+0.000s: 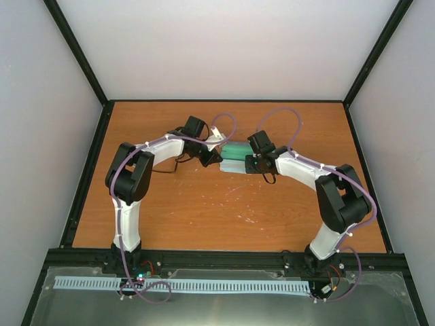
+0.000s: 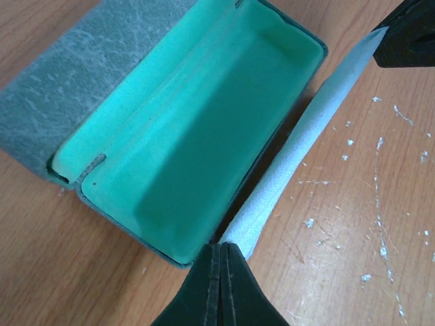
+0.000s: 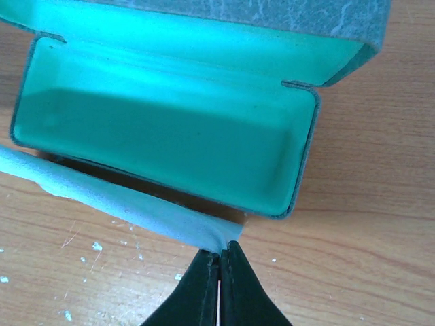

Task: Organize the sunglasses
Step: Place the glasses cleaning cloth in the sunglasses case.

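sunglasses: not seen in any of the three views; where they are cannot be told.
case [image 1: 236, 153]: grey-blue, rectangular, at the middle of the surface toward the far side, between the two hands. The lid is open and laid back on the far side. Both wrist views show only the green lining [image 2: 204, 115] in the tray.
cloth [image 2: 299, 149]: light blue, gathered into a long narrow strip. It runs along the near long wall of the case, just beside it, and is drawn out between the two hands. Whether it touches the case wall cannot be told.
left hand [image 2: 221, 248]: fingers pressed together, pinching the left end of the cloth at the left near corner of the case.
right hand [image 3: 221, 255]: fingers pressed together, pinching the right end of the cloth by the right near corner of the case. Its dark finger also shows in the top right of the left wrist view, at the far end of the strip.
arms: both reach in from the near edge and bend toward each other. The left arm [image 1: 129, 176] is on the left and the right arm [image 1: 340, 197] on the right.
surface [image 1: 204, 210]: orange-brown wood grain, with white specks and fine scratches scattered near the case.
near edge: a black rail carries the arm bases. A white slotted strip [image 1: 177, 285] lies nearer than the rail.
room: pale plain walls [image 1: 224, 47] on three sides. Black frame posts [image 1: 78, 54] rise from the far corners of the surface.
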### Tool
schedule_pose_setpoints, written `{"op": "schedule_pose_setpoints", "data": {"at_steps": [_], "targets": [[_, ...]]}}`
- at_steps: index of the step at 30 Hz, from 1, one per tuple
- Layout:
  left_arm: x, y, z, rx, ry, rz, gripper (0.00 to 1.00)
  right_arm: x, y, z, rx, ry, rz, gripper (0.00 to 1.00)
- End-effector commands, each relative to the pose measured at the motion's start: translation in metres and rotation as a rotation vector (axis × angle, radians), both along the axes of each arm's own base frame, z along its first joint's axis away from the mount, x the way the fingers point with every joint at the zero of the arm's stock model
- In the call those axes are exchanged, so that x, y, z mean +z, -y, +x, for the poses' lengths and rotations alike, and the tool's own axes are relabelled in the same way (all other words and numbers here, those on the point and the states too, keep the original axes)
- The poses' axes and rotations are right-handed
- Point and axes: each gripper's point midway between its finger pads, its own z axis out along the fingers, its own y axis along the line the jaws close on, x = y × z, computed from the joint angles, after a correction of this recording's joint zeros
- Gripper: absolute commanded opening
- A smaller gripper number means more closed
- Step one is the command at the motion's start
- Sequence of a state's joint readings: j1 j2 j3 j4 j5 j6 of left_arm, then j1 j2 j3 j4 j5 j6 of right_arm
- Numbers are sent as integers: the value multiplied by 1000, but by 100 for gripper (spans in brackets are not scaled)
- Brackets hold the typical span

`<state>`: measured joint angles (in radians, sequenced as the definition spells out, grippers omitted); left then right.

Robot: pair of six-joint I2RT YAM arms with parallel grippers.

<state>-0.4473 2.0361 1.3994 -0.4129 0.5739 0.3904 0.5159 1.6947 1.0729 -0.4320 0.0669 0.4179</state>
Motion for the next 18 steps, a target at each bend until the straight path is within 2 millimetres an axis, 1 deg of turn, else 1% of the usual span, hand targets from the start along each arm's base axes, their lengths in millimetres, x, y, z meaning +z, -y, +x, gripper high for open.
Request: {"op": "schedule_pose_setpoints", "data": {"at_steps": [1, 10, 18], "targets": [[6, 8, 12, -1, 6, -20, 0, -4, 9, 7, -8, -12, -31, 3], [8, 14, 25, -16, 35, -21, 0, -2, 12, 23, -24, -7, -29, 3], [5, 17, 32, -20, 39, -17, 0, -13, 11, 31, -16, -41, -28, 3]]}}
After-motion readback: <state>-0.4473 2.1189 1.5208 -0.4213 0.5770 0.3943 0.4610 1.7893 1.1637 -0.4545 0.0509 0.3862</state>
